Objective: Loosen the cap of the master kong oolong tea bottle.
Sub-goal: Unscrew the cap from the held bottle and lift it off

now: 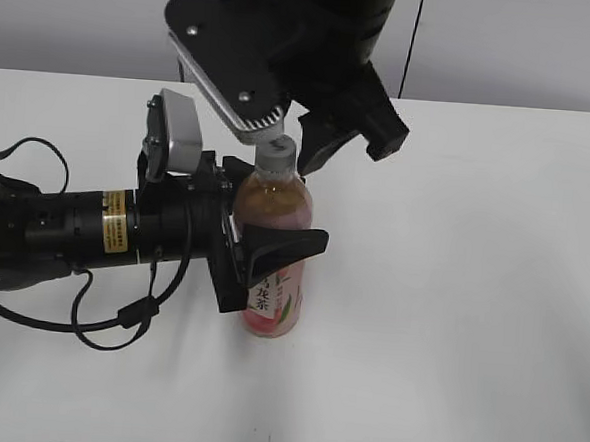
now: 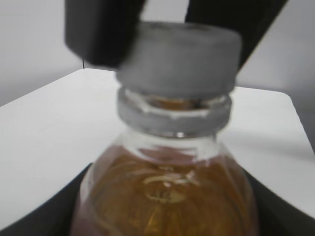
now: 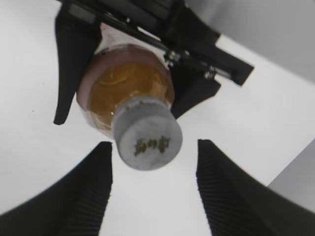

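Standing upright on the white tabletop, the master kong oolong tea bottle sits near the middle of the scene, its pink label facing the front and amber tea showing through the clear shoulder. The left end effector comes in from the left, lying low and level, and its dark fingers are clamped around the bottle's body, one finger crossing in front of it just above the label.

The right end effector hangs down from above at the bottle's top. From its wrist camera, the cap lies between the two ribbed fingers, closer to the left-hand one, with white tabletop visible on both sides of it, so the fingers stand apart and do not grip it. The dark mark on the cap's top faces that camera.

From the left wrist camera the cap looms close and blurred, with dark parts of the right end effector in front of its left edge and just behind it on the right, and the neck ring beneath.
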Motion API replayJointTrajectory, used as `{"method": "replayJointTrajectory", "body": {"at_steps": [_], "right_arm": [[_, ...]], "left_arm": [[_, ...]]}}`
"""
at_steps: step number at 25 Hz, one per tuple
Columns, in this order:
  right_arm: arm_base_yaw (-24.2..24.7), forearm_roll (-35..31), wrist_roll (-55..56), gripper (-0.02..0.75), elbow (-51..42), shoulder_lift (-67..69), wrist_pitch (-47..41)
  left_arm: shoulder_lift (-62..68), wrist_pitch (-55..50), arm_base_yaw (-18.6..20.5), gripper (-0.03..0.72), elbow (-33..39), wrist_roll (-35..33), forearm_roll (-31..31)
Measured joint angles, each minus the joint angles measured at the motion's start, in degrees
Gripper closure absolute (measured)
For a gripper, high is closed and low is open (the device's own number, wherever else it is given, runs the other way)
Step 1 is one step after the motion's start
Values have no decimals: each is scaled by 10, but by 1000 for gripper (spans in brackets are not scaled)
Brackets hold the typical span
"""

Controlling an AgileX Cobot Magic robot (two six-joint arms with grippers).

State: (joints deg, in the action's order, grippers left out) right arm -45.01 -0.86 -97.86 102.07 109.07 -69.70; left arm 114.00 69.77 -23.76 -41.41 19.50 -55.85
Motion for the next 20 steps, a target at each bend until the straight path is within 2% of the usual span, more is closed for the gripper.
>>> {"method": "replayJointTrajectory", "body": {"at_steps": [4,5,9,20], "right_arm": [[0,23,171,193,0,0,0],[0,25,209,172,0,-1,0],[-2,21,361,160,0,-18,0],[-2,-45,793,155,0,-45,-1]], "left_arm": [[0,0,0,243,0,0,-3],[0,0,0,243,0,0,-3],[0,1,0,243,0,0,-4],[0,2,0,243,0,0,-5]]}}
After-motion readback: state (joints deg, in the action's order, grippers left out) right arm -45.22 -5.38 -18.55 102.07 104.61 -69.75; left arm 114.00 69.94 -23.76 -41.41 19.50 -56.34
